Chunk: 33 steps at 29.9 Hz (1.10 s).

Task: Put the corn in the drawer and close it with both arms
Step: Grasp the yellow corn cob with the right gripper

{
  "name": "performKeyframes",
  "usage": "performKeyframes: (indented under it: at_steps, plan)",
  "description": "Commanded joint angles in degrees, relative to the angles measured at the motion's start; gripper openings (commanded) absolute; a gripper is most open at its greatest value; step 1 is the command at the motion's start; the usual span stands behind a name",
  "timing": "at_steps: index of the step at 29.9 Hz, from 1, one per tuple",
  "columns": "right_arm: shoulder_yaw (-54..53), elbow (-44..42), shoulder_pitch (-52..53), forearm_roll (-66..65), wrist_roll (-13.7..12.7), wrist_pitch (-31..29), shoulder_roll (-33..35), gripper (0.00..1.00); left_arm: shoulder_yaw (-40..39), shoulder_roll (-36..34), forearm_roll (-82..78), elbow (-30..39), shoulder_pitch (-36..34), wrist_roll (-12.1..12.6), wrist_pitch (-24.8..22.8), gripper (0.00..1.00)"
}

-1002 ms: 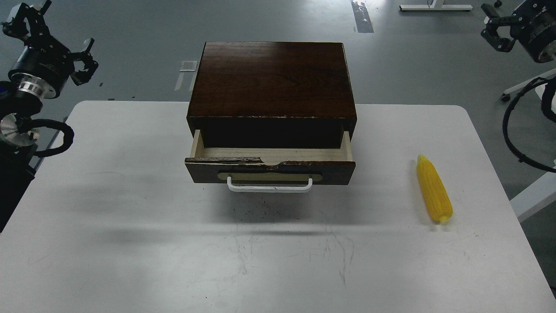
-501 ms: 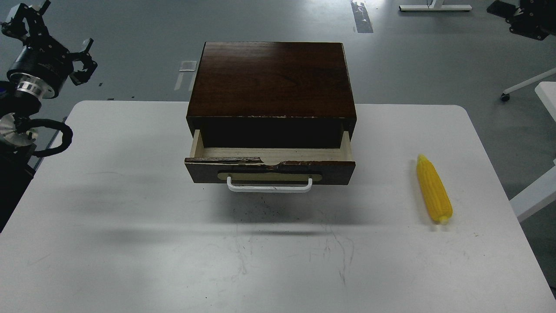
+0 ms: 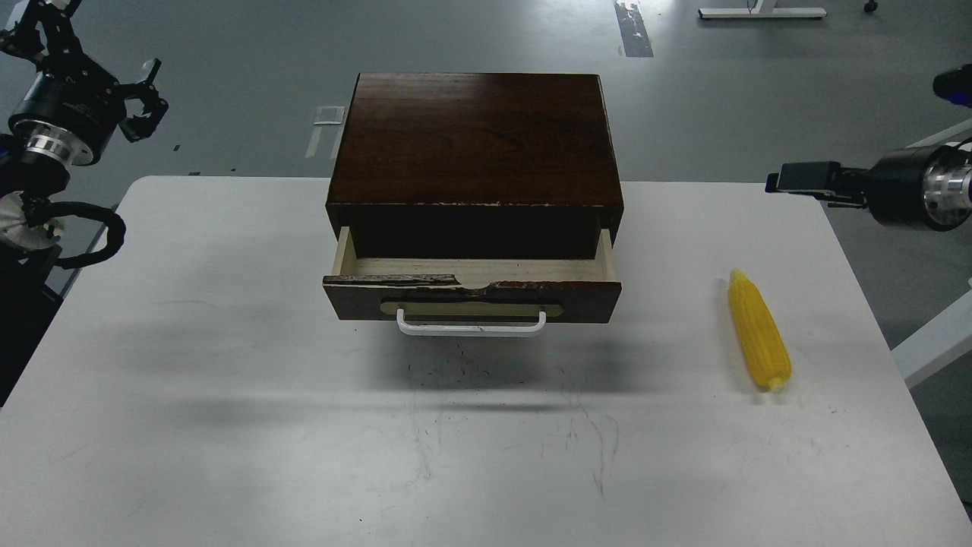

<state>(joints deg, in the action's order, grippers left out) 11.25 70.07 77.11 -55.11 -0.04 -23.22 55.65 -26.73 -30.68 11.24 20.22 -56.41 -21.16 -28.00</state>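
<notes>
The yellow corn (image 3: 759, 332) lies on the white table (image 3: 228, 365) at the right, pointed end away from me. The dark brown drawer (image 3: 471, 292) with its white bar handle (image 3: 471, 328) stands pulled partly out of the cabinet (image 3: 474, 137); its pale wood inside looks empty. My left gripper (image 3: 93, 59) is raised beyond the table's far left corner, claws spread and empty. My right gripper (image 3: 790, 179) comes in from the right edge, pointing left, above and beyond the corn. It is seen side-on as one dark bar.
Grey floor lies beyond the table, with tape marks (image 3: 328, 115) and a white desk base (image 3: 759, 12) at the back. A white desk leg (image 3: 934, 334) stands off the table's right edge. Black cables (image 3: 91, 235) loop off my left arm.
My right arm has swung down from the top right corner and now reaches in slanting down from the right edge. My left gripper has shifted slightly up and left. Corn and drawer have not moved.
</notes>
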Motion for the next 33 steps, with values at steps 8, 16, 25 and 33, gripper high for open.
performKeyframes:
  at_steps: [8,16,25,33]
  plan:
    - [0.4,-5.8,-12.2,-6.7,0.4,4.8,-5.8,0.97,-0.1,-4.0,0.1,4.0,-0.8,-0.1,0.0,0.98]
    - [0.4,-8.1,-17.5,-6.6,0.7,7.7,-10.2,0.90,-0.1,-4.4,0.1,4.0,-0.4,-0.2,0.0,0.98]
    - [0.3,-8.3,-19.3,-6.6,0.7,8.2,-10.7,0.60,0.2,-4.5,0.1,3.6,0.5,-0.2,0.0,0.98]
    - [-0.3,-7.7,-17.6,-6.4,0.7,8.9,-10.1,0.08,0.2,-5.3,0.1,3.6,0.6,-0.2,0.0,0.98]
